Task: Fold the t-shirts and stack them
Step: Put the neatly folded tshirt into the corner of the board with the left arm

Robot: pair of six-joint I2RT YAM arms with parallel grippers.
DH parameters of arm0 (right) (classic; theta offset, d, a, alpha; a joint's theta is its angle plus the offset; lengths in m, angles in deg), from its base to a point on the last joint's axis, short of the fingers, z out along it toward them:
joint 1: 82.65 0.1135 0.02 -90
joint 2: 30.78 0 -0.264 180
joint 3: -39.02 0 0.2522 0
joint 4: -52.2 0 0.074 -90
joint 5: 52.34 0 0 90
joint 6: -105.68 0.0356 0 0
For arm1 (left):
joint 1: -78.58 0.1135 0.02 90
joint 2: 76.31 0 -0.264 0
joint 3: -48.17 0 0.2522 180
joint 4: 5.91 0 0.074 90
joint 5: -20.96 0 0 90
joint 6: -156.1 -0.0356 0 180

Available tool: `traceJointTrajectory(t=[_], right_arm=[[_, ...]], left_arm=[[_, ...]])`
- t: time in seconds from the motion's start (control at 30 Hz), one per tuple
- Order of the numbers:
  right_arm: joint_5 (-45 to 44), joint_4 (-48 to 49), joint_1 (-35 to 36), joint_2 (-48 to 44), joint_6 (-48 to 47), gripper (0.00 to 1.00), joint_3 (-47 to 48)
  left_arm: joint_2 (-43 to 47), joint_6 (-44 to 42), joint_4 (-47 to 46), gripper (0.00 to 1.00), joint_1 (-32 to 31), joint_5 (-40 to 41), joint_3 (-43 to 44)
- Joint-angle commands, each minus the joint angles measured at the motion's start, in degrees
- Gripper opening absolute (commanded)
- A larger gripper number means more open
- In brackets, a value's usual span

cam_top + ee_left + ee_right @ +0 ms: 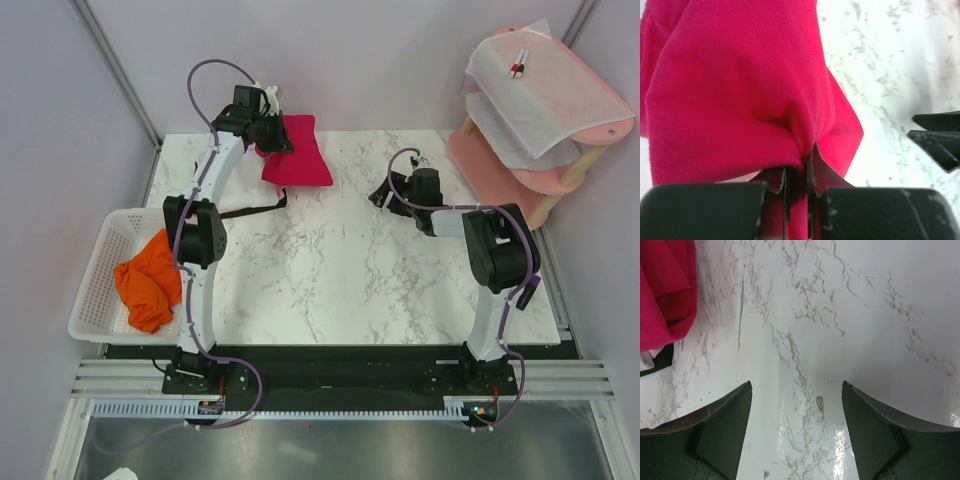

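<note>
Crumpled red t-shirt held up over desk, well beyond basket that holds orange t-shirt. One fold clamped in left pincer; right pincer wide, empty, farther from basket. Risk: thin one-sided pinch slips, or lift drags cloth crooked

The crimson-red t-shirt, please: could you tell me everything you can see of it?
The crimson-red t-shirt is plain, soft knit cloth, bunched in loose folds. It is held up over the far left of the marble table, where the left gripper is shut on a pinched fold of it. Its lower edge seems to rest on the table. The right gripper is open and apart from it.
</note>
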State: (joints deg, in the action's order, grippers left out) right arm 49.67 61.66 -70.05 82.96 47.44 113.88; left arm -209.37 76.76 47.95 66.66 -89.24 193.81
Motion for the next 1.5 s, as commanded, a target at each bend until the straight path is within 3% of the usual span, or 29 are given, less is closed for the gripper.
traceJointTrajectory(t=[0.0, 0.33, 0.53, 0.93, 1.1, 1.27, 1.37, 1.4, 1.47], right_arm=[[1.3, 2.4, 0.1, 1.1, 0.5, 0.8, -0.1], [3.1, 4.0, 0.1, 3.7, 1.7, 0.8, -0.1], [3.6, 4.2, 0.1, 4.5, 1.8, 0.8, 0.1], [4.7, 4.5, 0.8, 5.4, 2.1, 0.81, 1.2], [4.6, 2.8, 4.0, 5.9, 1.2, 0.81, 3.9], [4.8, -0.4, 10.8, 9.0, 0.2, 0.81, 12.8], [4.9, -2.8, 14.5, 12.4, 0.0, 0.81, 20.3], [5.0, -3.8, 15.2, 13.3, 0.1, 0.81, 24.0], [5.2, -4.4, 17.1, 15.7, 0.6, 0.81, 27.3]], left_arm=[[7.0, -6.5, 1.9, 0.04, 1.5, 4.1, -1.0], [12.4, -6.0, -0.4, 0.02, 7.2, 6.8, -8.1], [14.9, -7.3, -0.7, 0.02, 8.4, 13.9, -10.2], [17.5, -3.0, -4.9, 0.02, 11.8, 18.5, -24.7], [17.0, -1.4, -5.4, 0.02, 14.0, 23.9, -25.8], [15.4, -0.5, -5.8, 0.03, 14.1, 25.9, -24.0], [14.2, -0.8, -5.7, 0.09, 14.2, 23.5, -23.2], [14.0, -0.6, -5.6, 0.2, 14.1, 23.2, -23.2], [13.9, 2.2, -5.3, 0.67, 14.1, 26.4, -23.3]])
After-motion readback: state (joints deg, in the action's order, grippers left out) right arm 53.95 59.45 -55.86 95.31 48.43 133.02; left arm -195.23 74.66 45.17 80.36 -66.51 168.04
